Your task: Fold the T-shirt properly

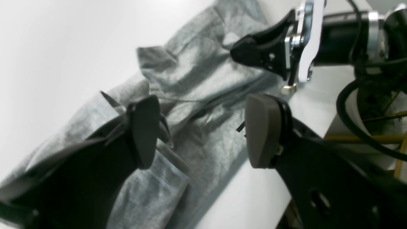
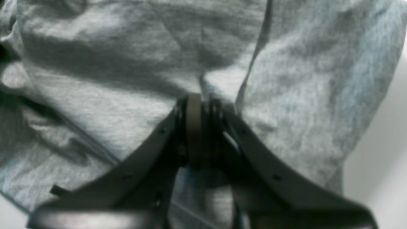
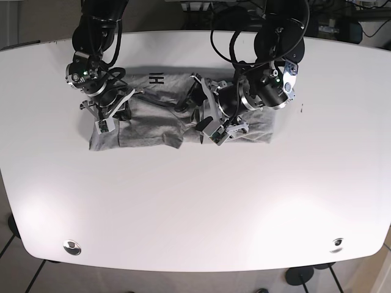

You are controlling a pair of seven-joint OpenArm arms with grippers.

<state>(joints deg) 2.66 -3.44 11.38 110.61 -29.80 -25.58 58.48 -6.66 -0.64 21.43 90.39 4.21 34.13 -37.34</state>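
Item: grey T-shirt, lying crumpled in a long band across the white table, toward its 12 o'clock edge.

Right gripper: at the shirt's 9 o'clock end, jaws pinched together on a ridge of T-shirt cloth.

Left gripper: over the shirt's 3 o'clock half, jaws spread wide, holding nothing; fabric lies below between them.

Progress, judged: early to middle. The cloth is gathered lengthwise, with loose overlapping flaps, wrinkles and uneven edges. No neat rectangle yet; smoothing and the closing folds remain.

Grey T-shirt lies rumpled (partly folded) on the table.
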